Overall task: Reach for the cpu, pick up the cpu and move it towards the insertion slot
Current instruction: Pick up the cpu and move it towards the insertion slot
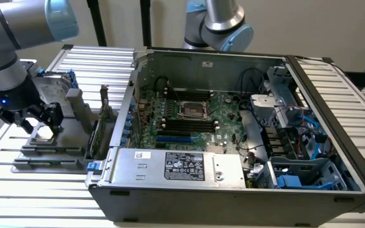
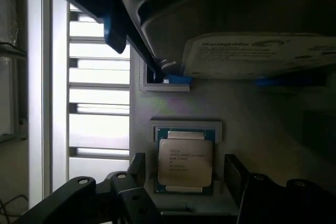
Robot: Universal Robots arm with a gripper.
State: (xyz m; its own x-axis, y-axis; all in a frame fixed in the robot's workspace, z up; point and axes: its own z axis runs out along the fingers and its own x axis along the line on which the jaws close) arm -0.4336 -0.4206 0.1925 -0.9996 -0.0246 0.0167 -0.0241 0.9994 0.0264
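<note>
the end effector (image 1: 41, 124) is seen low over a grey holder (image 1: 49, 156) on the slatted table (image 1: 36, 194), to the exterior view's left of the open computer case (image 1: 233, 199). its fingers (image 2: 233, 170) are held apart, one on either side of the cpu (image 2: 185, 162). a narrow gap can be made out between each finger and the chip's edge, so nothing is clamped. the cpu is laid flat in a square recess of the holder, metal face up, with lines of print on it. a hard drive (image 2: 262, 56) with a white label is held in the same holder, just beyond the cpu. the insertion slot (image 1: 193, 108) is found well apart from the cpu, inside the case on the green motherboard (image 1: 227, 123). its silver frame is set around a dark centre, between rows of long black memory slots (image 1: 186, 126)
</note>
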